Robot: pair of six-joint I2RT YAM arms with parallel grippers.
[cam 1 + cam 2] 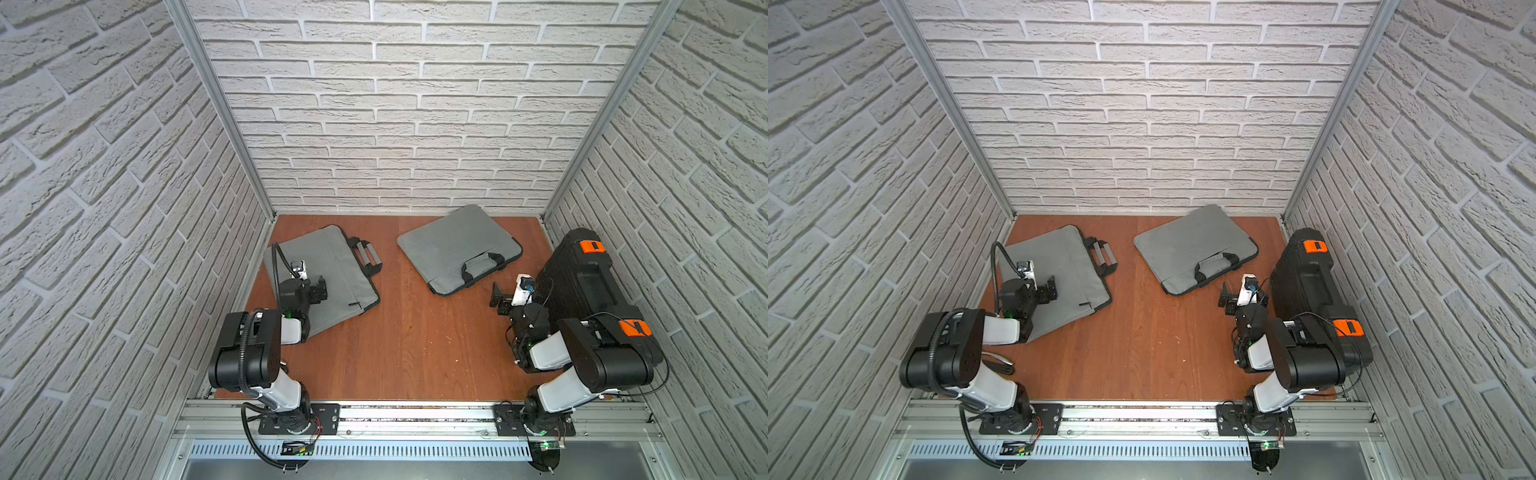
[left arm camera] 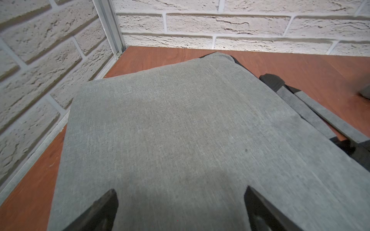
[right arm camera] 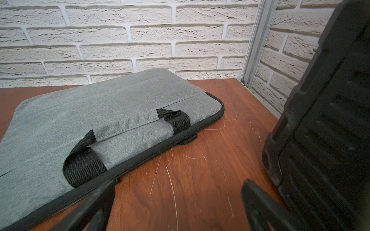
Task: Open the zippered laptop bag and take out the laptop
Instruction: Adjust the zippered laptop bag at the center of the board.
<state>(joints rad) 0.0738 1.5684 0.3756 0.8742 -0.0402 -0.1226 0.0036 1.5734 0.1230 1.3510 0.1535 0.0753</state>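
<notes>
Laptop bag (image 3: 100, 104), grey fabric with black zipper edging, lies flat, zipped shut.

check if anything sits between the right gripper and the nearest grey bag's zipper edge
Nothing visible does: only bare table lies between the open right gripper and the zipper edge of the grey bag. The black case stands alongside, off that path.
</notes>
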